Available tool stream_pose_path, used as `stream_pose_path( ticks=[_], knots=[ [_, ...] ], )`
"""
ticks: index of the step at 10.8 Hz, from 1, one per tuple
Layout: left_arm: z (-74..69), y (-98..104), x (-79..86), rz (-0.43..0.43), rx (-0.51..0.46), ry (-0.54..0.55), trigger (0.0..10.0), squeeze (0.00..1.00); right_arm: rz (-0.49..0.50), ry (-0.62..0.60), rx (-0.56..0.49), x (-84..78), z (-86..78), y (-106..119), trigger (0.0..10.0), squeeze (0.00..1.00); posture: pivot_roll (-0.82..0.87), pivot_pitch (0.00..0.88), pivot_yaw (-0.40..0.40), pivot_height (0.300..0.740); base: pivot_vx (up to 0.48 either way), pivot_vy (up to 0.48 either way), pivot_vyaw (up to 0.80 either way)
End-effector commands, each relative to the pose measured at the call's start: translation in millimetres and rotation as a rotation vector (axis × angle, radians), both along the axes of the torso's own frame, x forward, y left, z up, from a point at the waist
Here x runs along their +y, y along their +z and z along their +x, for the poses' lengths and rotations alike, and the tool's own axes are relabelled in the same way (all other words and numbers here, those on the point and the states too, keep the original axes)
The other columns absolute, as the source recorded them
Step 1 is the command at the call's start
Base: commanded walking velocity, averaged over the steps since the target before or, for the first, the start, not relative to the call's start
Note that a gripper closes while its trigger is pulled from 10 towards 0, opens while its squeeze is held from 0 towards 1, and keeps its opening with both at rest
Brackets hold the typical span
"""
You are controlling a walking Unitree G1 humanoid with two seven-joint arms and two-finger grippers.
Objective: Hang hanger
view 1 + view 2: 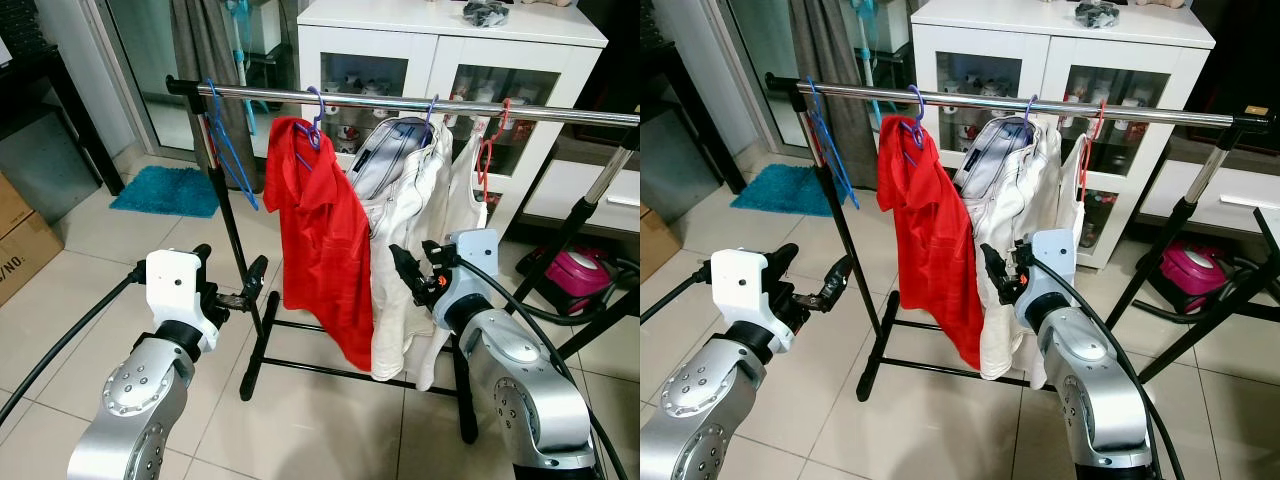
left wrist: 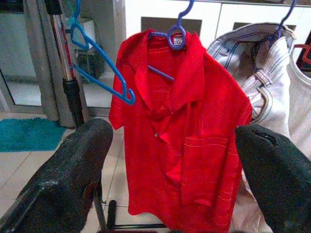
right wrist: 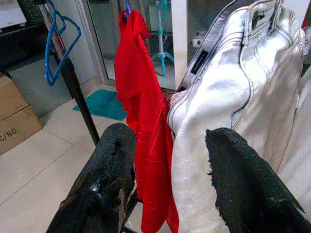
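Four hangers hook over the chrome rail [image 1: 400, 103] of a black garment rack [image 1: 250, 330]. At the rail's left end an empty blue hanger [image 1: 228, 150] dangles, tilted. Next along, a purple hanger [image 1: 314, 120] carries a red shirt [image 1: 325, 235]; past the middle another purple hanger [image 1: 430, 120] bears white trousers [image 1: 405, 250], and just beside that a red hanger [image 1: 487, 150] holds a pale garment whose kind I cannot tell. The left gripper [image 1: 228, 283] is raised in front of the rack's left post, its fingers [image 2: 73, 170] spread wide and holding nothing, pointed toward the red shirt. The right gripper [image 1: 410, 272] sits close against the white trousers near their lower part, fingers [image 3: 109, 179] also wide apart and empty. Behind the rack stands a white cabinet [image 1: 450, 50] with glass doors, and a teal mat [image 1: 168, 190] lies on the tiled floor [image 1: 100, 270] towards the left, with a cardboard box [image 1: 20, 240] at the left edge.
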State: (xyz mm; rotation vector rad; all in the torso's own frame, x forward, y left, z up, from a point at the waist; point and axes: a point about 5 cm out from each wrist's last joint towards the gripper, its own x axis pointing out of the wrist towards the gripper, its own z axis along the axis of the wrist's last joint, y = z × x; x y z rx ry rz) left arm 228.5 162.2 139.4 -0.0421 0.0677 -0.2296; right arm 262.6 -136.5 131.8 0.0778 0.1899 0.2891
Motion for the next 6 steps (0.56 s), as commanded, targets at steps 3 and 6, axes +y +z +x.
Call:
stream_pose_path(
  ticks=[3, 6],
  knots=[
    [-4.2, 14.3, 17.5, -0.069, 0.022, 0.285, 10.0, 0.0, 0.004, -0.058, -0.129, -19.7, -8.5, 42.7, 10.0, 0.0, -0.06, 0.0, 0.065, 0.74, 0.0, 0.0, 0.0],
    [-4.2, 14.3, 17.5, -0.069, 0.022, 0.285, 10.0, 0.0, 0.004, -0.058, -0.129, -19.7, -8.5, 42.7, 10.0, 0.0, -0.06, 0.0, 0.065, 0.74, 0.0, 0.0, 0.0]
  ],
)
